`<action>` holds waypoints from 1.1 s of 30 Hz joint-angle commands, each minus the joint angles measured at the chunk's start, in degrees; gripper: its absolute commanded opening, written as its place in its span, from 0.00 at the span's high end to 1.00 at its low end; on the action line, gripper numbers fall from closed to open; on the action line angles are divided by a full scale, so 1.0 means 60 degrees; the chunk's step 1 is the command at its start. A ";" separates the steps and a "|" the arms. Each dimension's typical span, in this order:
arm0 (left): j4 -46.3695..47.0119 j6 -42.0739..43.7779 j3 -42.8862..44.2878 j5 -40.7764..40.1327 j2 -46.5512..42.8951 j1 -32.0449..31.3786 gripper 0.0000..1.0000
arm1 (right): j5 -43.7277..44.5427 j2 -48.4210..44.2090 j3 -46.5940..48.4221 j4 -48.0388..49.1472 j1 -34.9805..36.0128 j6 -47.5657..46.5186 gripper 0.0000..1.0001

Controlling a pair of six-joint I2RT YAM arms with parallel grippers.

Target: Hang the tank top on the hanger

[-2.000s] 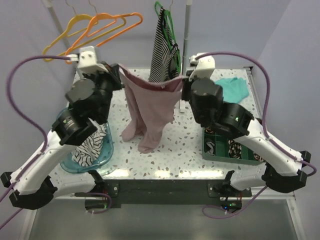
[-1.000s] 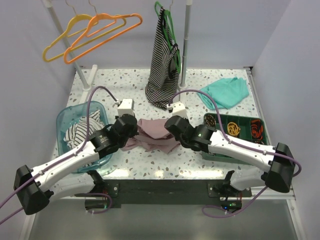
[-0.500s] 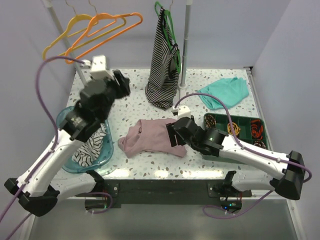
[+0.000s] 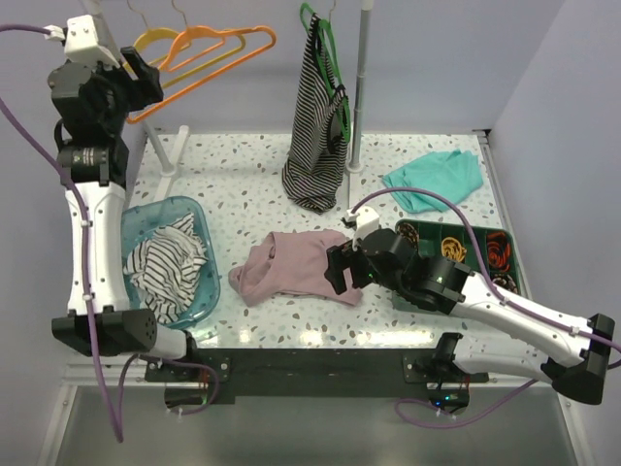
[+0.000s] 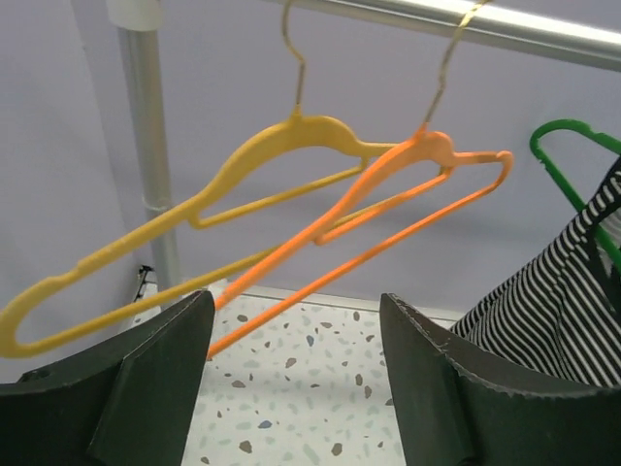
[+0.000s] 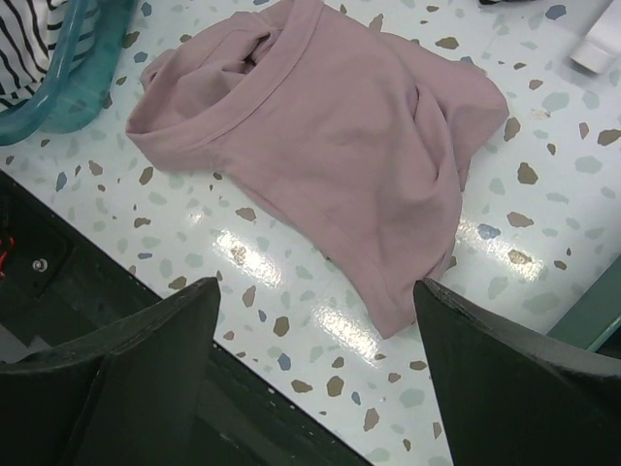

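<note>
The dusty pink tank top point(image 4: 296, 264) lies crumpled on the table near the front, apart from both grippers. In the right wrist view the tank top point(image 6: 330, 126) spreads just beyond my right gripper point(image 6: 316, 285), which is open and empty. From above, the right gripper point(image 4: 338, 272) hovers at the garment's right edge. The orange hanger point(image 4: 209, 53) hangs on the rail at the back left. My left gripper point(image 4: 144, 70) is raised up beside it, open and empty. In the left wrist view the orange hanger point(image 5: 388, 209) hangs a little ahead of the left gripper point(image 5: 296, 301).
A yellow hanger point(image 4: 121, 83) hangs beside the orange one. A green hanger carries a black-and-white striped top point(image 4: 315, 126) at the rail's middle post point(image 4: 362, 78). A teal cloth point(image 4: 437, 178) lies back right. A blue basin point(image 4: 126, 228) holds striped cloth; a green tray point(image 4: 464, 226) sits right.
Both grippers opened and let go of the tank top, which now lies on the table. The left arm swung up to the hangers. The right arm is now low beside the garment.
</note>
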 commanded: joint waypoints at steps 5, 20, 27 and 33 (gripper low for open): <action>0.0226 0.0271 0.1959 0.5023 0.1491 0.2210 0.23 | -0.0380 0.0001 0.0047 0.0395 -0.0033 -0.0537 0.15; 0.1133 0.0330 0.1330 0.7207 0.2445 0.2343 0.28 | -0.0175 0.0134 -0.0158 0.0249 -0.0033 -0.0390 0.15; 0.1002 0.0389 0.1682 0.7191 0.2973 0.2328 0.30 | -0.0102 0.0178 -0.0115 0.0161 -0.0033 -0.0449 0.15; 0.0957 0.0287 0.1858 0.7338 0.3325 0.2328 0.30 | -0.0116 0.0221 -0.0144 0.0176 -0.0033 -0.0405 0.15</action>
